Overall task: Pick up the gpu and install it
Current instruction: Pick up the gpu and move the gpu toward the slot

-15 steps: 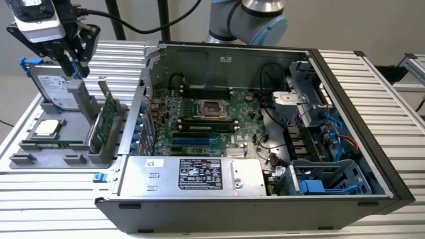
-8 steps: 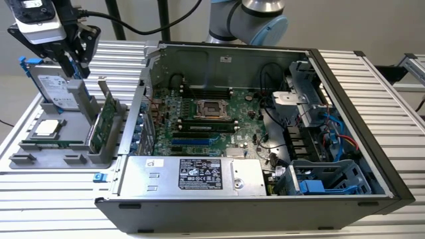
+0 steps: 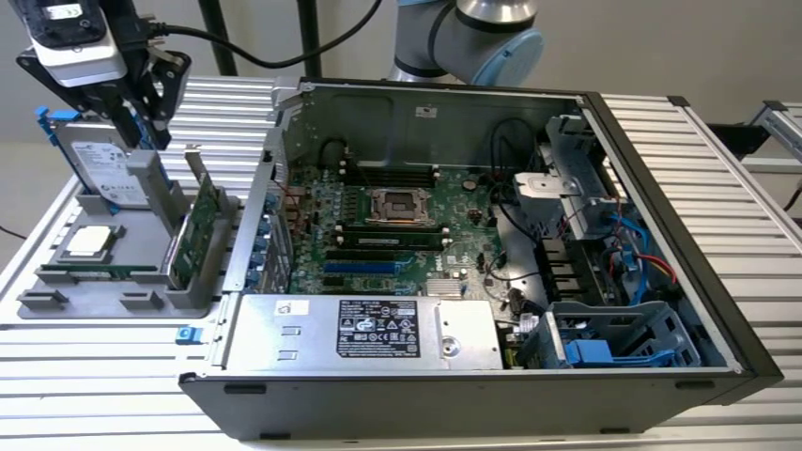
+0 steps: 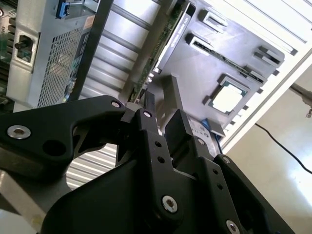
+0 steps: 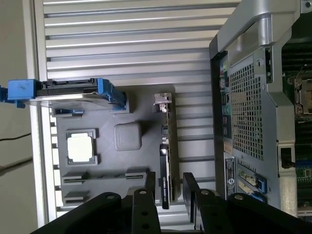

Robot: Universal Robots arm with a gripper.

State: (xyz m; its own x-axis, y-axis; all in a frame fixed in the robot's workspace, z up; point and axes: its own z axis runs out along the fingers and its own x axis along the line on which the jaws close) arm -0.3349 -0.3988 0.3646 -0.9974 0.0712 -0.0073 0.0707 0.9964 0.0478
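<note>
Exterior view's left is where the work stands: the tool (image 3: pixel 145 132) hangs above the grey holder (image 3: pixel 75 282) on the counter (image 3: pixel 100 395), clear of everything in it; the gpu (image 3: pixel 198 225) stands on edge in one of the holder's slots, just beside the hard drive (image 3: pixel 113 164) with its blue frame, so I'd say nothing has been picked up yet.

In the first wrist view the tool (image 5: pixel 168 176) has its fingers (image 5: pixel 187 183) spread with nothing between them; the gpu (image 5: pixel 165 151) runs edge-on roughly in line with that gap, its silver bracket at the far end, though how near the fingers are to the card I cannot tell from there.

The open computer case (image 3: pixel 439 395) lies at the exterior view's right of the holder; on its motherboard (image 3: pixel 464 254) the blue expansion slot (image 3: pixel 363 268) looks vacant.

My judgement: the approach is lined up over the card; the grasp, the lift, the carry across to the case and the seating are all left to do.
</note>
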